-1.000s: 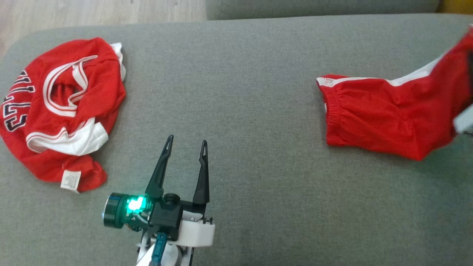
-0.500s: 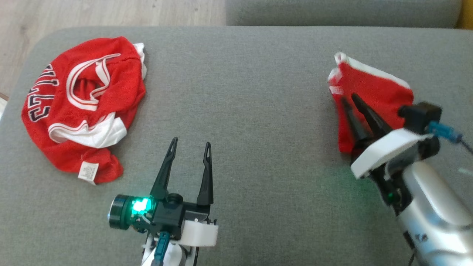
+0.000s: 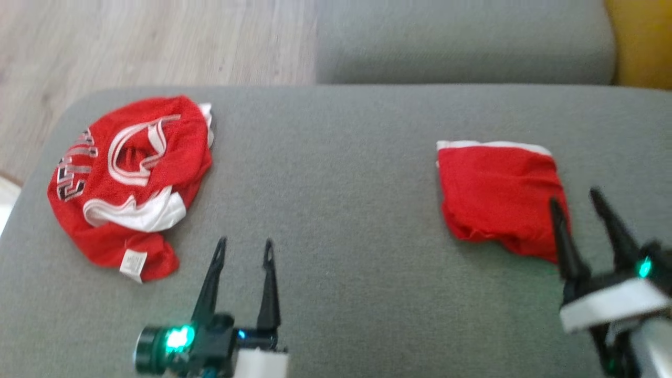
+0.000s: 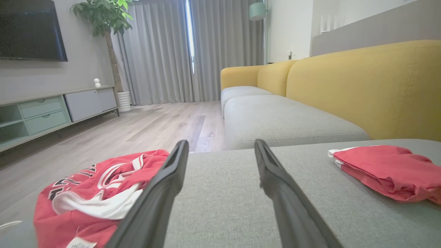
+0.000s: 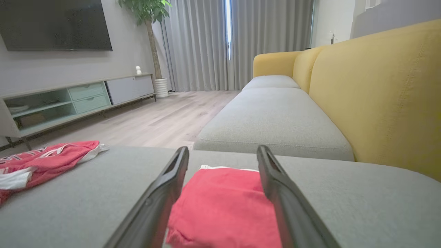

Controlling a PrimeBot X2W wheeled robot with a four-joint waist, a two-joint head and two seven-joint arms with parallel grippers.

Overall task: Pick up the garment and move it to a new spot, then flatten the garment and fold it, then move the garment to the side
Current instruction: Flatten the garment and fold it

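Folded shorts (image 3: 499, 194), right of jersey (image 3: 131, 178); right gripper (image 3: 575, 197), left gripper (image 3: 245, 241) both agape, empty; advised: pinch all layers together when shifting.

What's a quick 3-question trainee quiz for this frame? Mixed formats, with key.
1. Pick one: the folded red garment lies on A) the grey cushion, B) a metal tray, C) a wooden table.
2. True or false: the right gripper is shut on the folded red garment.
3. Fill in: the crumpled jersey lies on the left gripper's ____ side.
Key: 1 A. 2 False; its fingers stand open. 3 Left.
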